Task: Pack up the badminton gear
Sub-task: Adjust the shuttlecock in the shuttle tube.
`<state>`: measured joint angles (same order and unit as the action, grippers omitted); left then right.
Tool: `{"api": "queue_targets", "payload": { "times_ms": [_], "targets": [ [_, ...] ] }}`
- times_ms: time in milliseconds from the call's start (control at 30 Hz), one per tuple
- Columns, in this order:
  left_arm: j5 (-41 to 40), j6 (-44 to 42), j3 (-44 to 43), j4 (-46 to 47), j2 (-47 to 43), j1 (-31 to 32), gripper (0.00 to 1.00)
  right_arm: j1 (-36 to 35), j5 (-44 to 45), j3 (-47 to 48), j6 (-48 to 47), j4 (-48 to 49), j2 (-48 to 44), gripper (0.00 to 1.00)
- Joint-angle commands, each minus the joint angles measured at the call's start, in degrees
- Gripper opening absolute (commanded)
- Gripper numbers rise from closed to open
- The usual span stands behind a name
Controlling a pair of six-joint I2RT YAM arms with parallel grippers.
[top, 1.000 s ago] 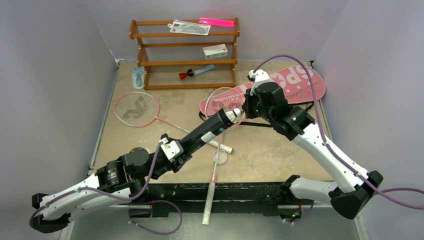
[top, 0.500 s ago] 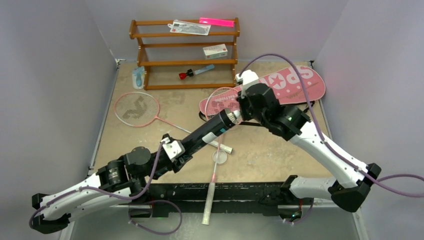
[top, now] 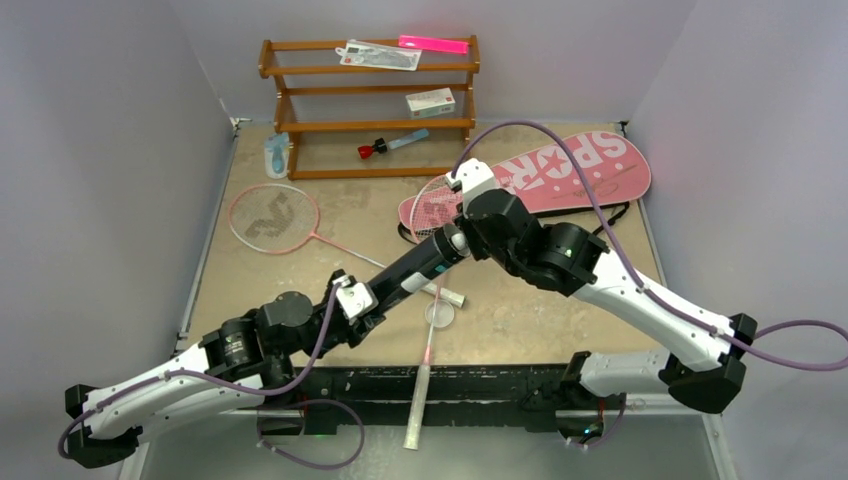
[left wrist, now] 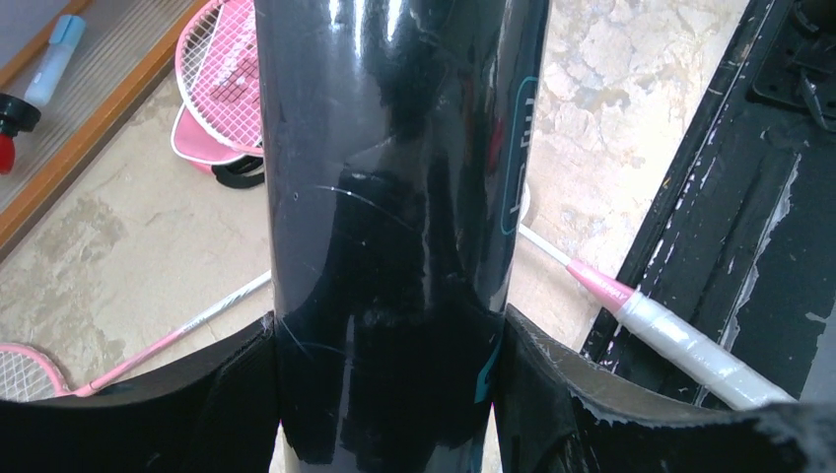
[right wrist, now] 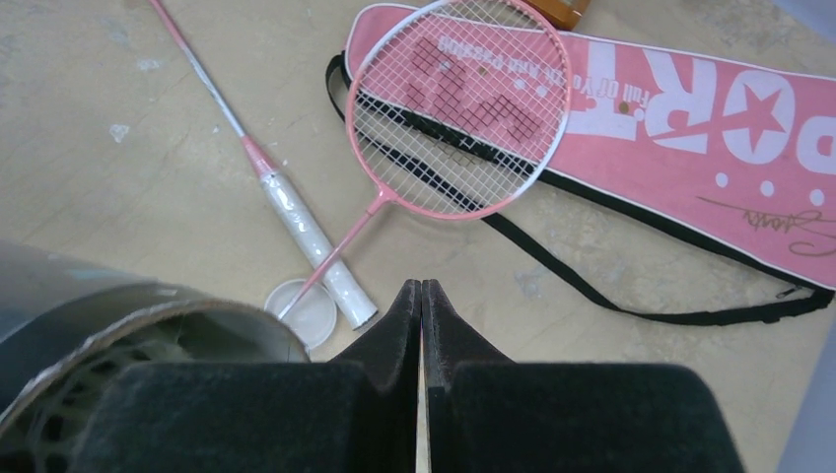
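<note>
- Tube: long, black and glossy. It is held clear of the desk, slanting from lower left up towards the frame's centre in the top view.
- Left fingers: clamped on either side of the tube's lower end, touching it on both sides.
- Right fingers: pressed flat together, tips just beside the tube's open upper mouth. I cannot tell whether they touch its rim.
- Shuttlecock: white feathers show inside the tube's mouth, at the lower left of the right wrist view.
- First racket: pink frame, lying flat on the desk at centre left, with the shaft running towards the middle.
- Second racket: its head rests on the end of the bag, and its white handle overhangs the desk's near edge.
- Bag: pink, lettered "SPORT", flat at the upper right, with a black strap trailing beside it.
- Lid: small, round and pale. It lies on the desk just beside the second racket's shaft.
- Rack: wooden, at the top centre. It holds a white box and a red-capped tool.
</note>
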<state>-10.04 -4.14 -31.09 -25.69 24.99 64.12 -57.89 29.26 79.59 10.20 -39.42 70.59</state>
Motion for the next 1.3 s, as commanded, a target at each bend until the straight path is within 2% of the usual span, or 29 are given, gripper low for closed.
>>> {"api": "queue_targets", "payload": {
  "times_ms": [0,200,333,467,533,633,733,833,967,1033,1133,1267],
  "targets": [
    [1.3,-0.5,-1.1,6.8,-0.2,-0.6,0.0,-0.6,4.0,0.4,-0.3,-1.8,-3.2,0.0],
    [2.1,-0.6,-1.2,7.0,0.1,-1.0,0.0,-0.6,11.4,1.6,-6.4,-3.3,-2.4,0.0],
    [3.0,-0.8,-1.1,7.1,0.7,-1.3,0.0,-0.6,12.1,2.7,-11.2,-1.8,-2.5,0.0],
    [4.0,-1.0,-1.2,7.1,1.8,-1.7,0.0,-0.6,8.3,5.3,-13.1,-1.3,-2.6,0.0],
    [4.4,-1.2,-1.3,7.3,2.2,-1.8,0.0,-0.6,3.0,6.8,-13.1,-2.2,-1.9,0.0],
    [4.9,-1.1,-1.3,7.6,3.0,-2.4,0.0,-0.8,-6.7,9.8,-10.8,-5.6,0.7,0.0],
    [6.6,-1.0,-1.3,8.0,4.2,-3.5,0.0,-1.5,-9.7,9.8,-7.6,-7.6,3.3,0.0],
    [7.7,-0.5,-1.3,8.2,5.7,-5.0,0.0,-2.0,-7.8,9.0,-5.2,-8.9,4.9,0.0],
    [8.8,-0.2,-1.2,8.8,6.7,-6.8,0.0,-2.0,-3.9,7.3,-2.2,-8.3,2.5,0.0],
    [9.7,-0.2,-1.1,9.0,6.9,-7.7,0.0,-1.8,1.1,6.5,-0.2,-8.3,1.0,0.0],
    [9.8,-0.2,-0.8,8.8,6.8,-8.5,0.0,-0.4,8.6,5.9,-0.3,-9.3,0.2,0.0],
    [10.8,-0.2,-0.4,8.8,5.9,-9.0,0.0,2.6,11.0,4.7,-1.2,-12.3,1.2,0.0]
  ]
}}
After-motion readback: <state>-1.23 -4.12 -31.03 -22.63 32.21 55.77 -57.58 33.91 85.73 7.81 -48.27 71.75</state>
